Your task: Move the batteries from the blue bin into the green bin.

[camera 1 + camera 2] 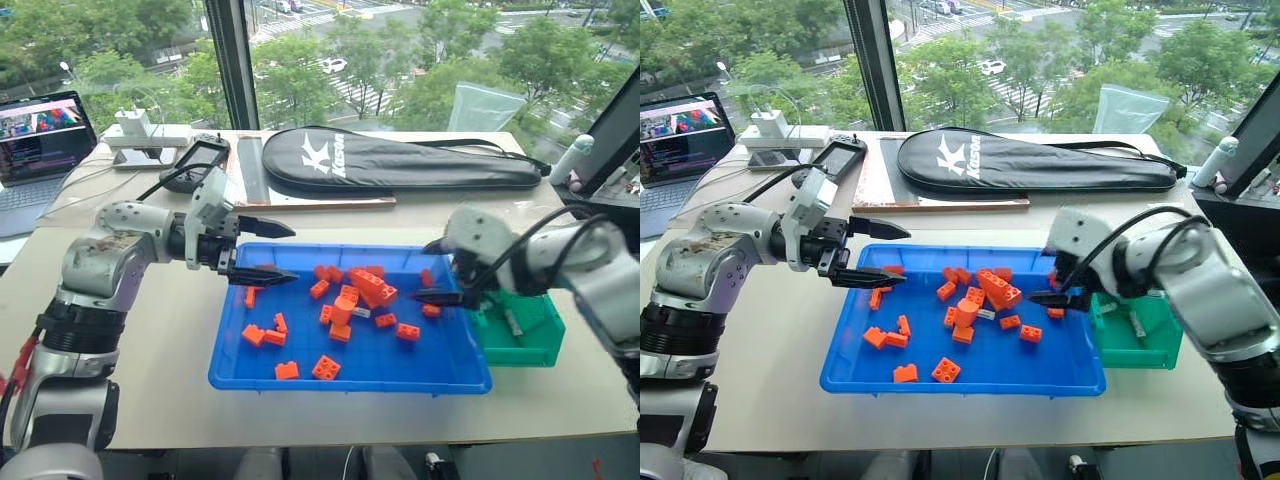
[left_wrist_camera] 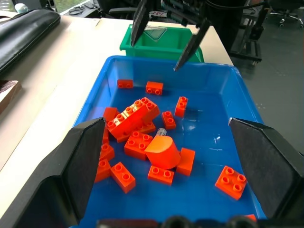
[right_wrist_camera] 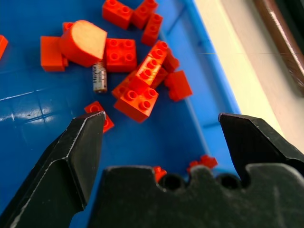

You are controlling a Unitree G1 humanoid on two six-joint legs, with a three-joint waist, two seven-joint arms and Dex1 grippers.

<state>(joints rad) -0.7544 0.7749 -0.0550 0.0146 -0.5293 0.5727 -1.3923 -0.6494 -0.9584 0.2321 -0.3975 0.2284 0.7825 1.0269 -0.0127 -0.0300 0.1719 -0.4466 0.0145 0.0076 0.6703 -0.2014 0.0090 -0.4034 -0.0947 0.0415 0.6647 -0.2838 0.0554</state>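
The blue bin (image 1: 240, 375) sits mid-table, strewn with orange bricks. One slim grey battery (image 3: 99, 77) lies among them beside a rounded orange piece; it also shows as the battery (image 1: 362, 313). The green bin (image 1: 545, 340) stands against the blue bin's right end, with a grey cylinder (image 1: 513, 322) inside. My right gripper (image 1: 436, 270) hovers open and empty over the blue bin's right end, right of the brick pile. My left gripper (image 1: 275, 252) hangs open and empty over the bin's back left corner, pointing right.
Orange bricks (image 1: 345, 305) are piled mid-bin, with several more loose toward the front. Behind the bin lie a black racket bag (image 1: 400, 160), a board, a handheld device (image 1: 195, 162) and a power strip. A laptop (image 1: 40, 145) stands far left.
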